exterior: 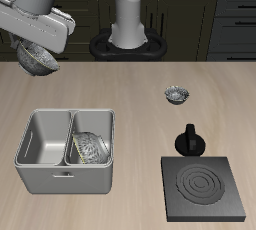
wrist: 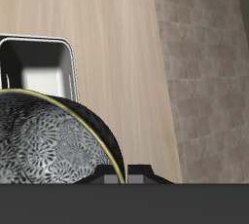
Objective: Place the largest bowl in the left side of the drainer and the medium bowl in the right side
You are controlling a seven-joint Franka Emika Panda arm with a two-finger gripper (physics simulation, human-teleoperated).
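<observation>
Hand [exterior: 40,46]: raised above the bench near its back edge, tilted, clamped on the rim of a faceted metal bowl; fingertips visible on either side of the rim in the wrist view.
Medium bowl [exterior: 36,60]: held in the hand, clear of the bench, hanging tilted; in the wrist view [wrist: 53,140] its dark mottled surface and thin bright rim fill much of the picture.
Largest bowl [exterior: 90,147]: lying tilted inside one compartment of the drainer, the one nearer the stove plate, leaning against the dividing wall.
Drainer [exterior: 62,177]: grey rectangular tub near the bench's front edge, split in two by a wall; in the wrist view [wrist: 39,62] one rounded corner and a pale floor show beyond the held bowl.
Smallest bowl [exterior: 177,95]: upright on the bench, well apart from the drainer, farther back.
Stove plate [exterior: 204,187]: black square with concentric rings, near the front edge.
Black knob [exterior: 189,139]: standing just behind the stove plate.
Bench [exterior: 130,94]: pale wood grain.
</observation>
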